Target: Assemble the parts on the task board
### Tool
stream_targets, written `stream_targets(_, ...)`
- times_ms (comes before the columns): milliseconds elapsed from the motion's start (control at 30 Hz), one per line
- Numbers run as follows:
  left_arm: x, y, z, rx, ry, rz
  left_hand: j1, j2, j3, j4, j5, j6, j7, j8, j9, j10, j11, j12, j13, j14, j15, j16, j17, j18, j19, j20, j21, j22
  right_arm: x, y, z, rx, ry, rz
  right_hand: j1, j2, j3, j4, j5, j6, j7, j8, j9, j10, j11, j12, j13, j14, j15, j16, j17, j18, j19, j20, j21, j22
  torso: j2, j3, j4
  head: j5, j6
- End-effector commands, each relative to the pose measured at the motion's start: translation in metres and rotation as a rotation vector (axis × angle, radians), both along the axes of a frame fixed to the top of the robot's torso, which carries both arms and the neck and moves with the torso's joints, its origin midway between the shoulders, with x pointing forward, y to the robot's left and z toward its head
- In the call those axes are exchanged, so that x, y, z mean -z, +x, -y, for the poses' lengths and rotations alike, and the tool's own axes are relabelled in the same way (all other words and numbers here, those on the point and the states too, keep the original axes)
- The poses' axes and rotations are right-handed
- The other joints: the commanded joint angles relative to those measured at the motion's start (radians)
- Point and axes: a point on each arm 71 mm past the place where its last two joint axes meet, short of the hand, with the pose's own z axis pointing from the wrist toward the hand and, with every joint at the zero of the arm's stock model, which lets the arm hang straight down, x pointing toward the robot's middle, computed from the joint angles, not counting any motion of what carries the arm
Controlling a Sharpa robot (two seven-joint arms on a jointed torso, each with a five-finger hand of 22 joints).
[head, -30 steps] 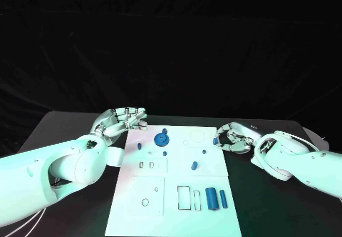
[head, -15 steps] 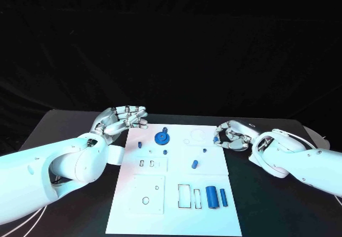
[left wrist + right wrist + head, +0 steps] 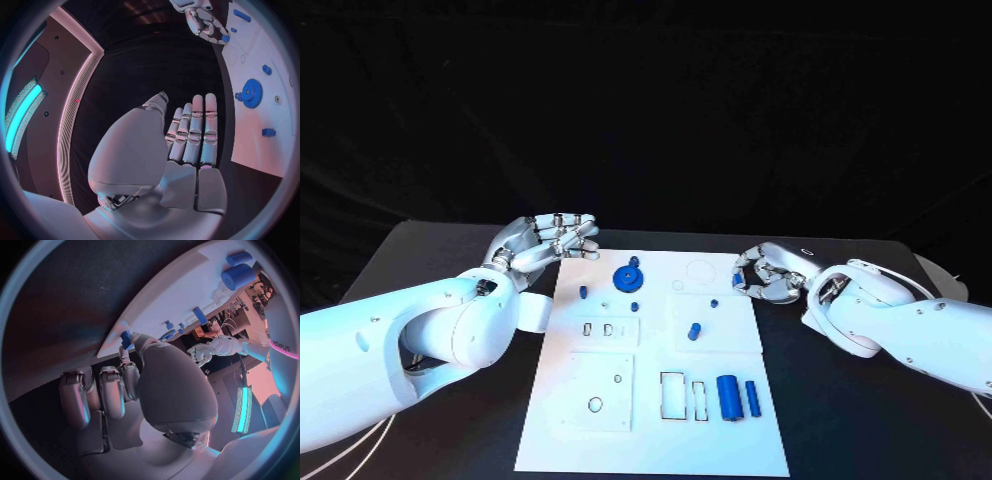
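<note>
— What is the left hand [image 3: 548, 243] doing?
— It holds nothing, fingers straight and close together, beside the far left corner of the task board [image 3: 733, 400].
— And on the board?
— A blue gear [image 3: 629, 279] near the far edge, small blue pegs [image 3: 692, 332] in the middle, two blue cylinders [image 3: 728, 398] near the right edge.
— The right hand [image 3: 764, 274]?
— At the far right corner it pinches a small blue part [image 3: 737, 283].

Head camera looks down from above; wrist cameras sit close behind hands; all share task board [image 3: 653, 400].
</note>
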Motion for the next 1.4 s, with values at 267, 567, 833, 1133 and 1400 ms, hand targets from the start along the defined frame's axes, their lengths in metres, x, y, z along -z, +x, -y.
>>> stream_targets(267, -0.002, 0.000, 0.002, 0.023, -0.005, 0.008, 0.010, 0.001, 0.006, -0.001, -0.003, -0.007, 0.011, -0.004, -0.001, -0.009, 0.000, -0.007, 0.000, -0.007, 0.002, 0.004, 0.001, 0.008, -0.007, -0.001, 0.006, 0.001, 0.003, 0.001, -0.002, -0.010, -0.029, -0.018, 0.012, 0.000, 0.012, -0.003, 0.001, 0.017, -0.002, 0.000, 0.001, 0.007, -0.004, 0.009, 0.091, 0.099, -0.008, 0.005, 0.249, -0.007, 0.105, -0.004, 0.005, 0.263, 0.000, 0.0004, -0.0007, 0.001, -0.003)
stream_targets(567, -0.001, 0.000, 0.002, 0.023, -0.005, 0.008, 0.010, 0.001, 0.006, -0.001, -0.003, -0.007, 0.011, -0.004, -0.001, -0.009, 0.000, -0.007, 0.000, -0.007, 0.002, 0.004, 0.001, 0.008, -0.007, -0.001, 0.006, 0.001, 0.004, 0.001, -0.002, -0.003, -0.032, -0.013, 0.007, 0.004, 0.021, -0.006, -0.002, 0.042, -0.011, 0.010, 0.005, 0.010, -0.012, 0.011, 0.093, 0.099, -0.013, 0.005, 0.249, -0.007, 0.105, -0.008, 0.005, 0.263, 0.000, 0.0005, 0.0002, 0.001, -0.004)
stream_targets(833, -0.001, 0.000, 0.001, 0.022, -0.004, 0.008, 0.010, 0.001, 0.006, -0.001, -0.003, -0.007, 0.011, -0.004, -0.001, -0.009, 0.000, -0.007, 0.000, -0.007, 0.002, 0.004, 0.001, 0.008, -0.007, -0.001, 0.006, 0.001, -0.001, -0.002, -0.007, -0.005, 0.006, 0.045, 0.005, 0.026, 0.041, -0.014, 0.006, 0.081, -0.031, 0.036, 0.019, 0.015, -0.029, 0.014, 0.096, 0.100, -0.028, 0.006, 0.251, -0.007, 0.105, -0.022, 0.005, 0.263, 0.000, 0.0015, 0.0006, 0.003, -0.005)
stream_targets(1133, -0.001, 0.000, 0.002, 0.025, -0.005, 0.007, 0.010, 0.001, 0.006, -0.001, -0.003, -0.007, 0.011, -0.004, -0.001, -0.009, 0.000, -0.007, 0.000, -0.007, 0.002, 0.004, 0.001, 0.008, -0.007, -0.001, 0.006, 0.001, -0.011, -0.011, -0.016, 0.012, 0.057, 0.075, 0.007, 0.049, 0.074, -0.030, -0.032, 0.094, -0.044, 0.055, 0.031, 0.018, -0.041, 0.014, 0.097, 0.100, -0.040, 0.006, 0.252, -0.007, 0.105, -0.033, 0.005, 0.263, -0.003, -0.0007, -0.0004, 0.008, -0.006)
stream_targets(1400, -0.001, 0.002, 0.001, 0.024, -0.004, 0.006, 0.010, 0.001, 0.006, -0.001, -0.003, -0.007, 0.011, -0.004, -0.001, -0.009, 0.000, -0.007, 0.000, -0.007, 0.002, 0.004, 0.001, 0.008, -0.007, -0.001, 0.006, 0.001, -0.025, -0.025, -0.054, -0.039, 0.083, 0.047, 0.007, 0.052, 0.080, -0.034, -0.032, 0.094, -0.045, 0.058, 0.033, 0.015, -0.042, 0.010, 0.093, 0.099, -0.041, 0.005, 0.248, -0.007, 0.105, -0.035, 0.005, 0.263, -0.005, -0.0018, -0.0029, 0.017, -0.007)
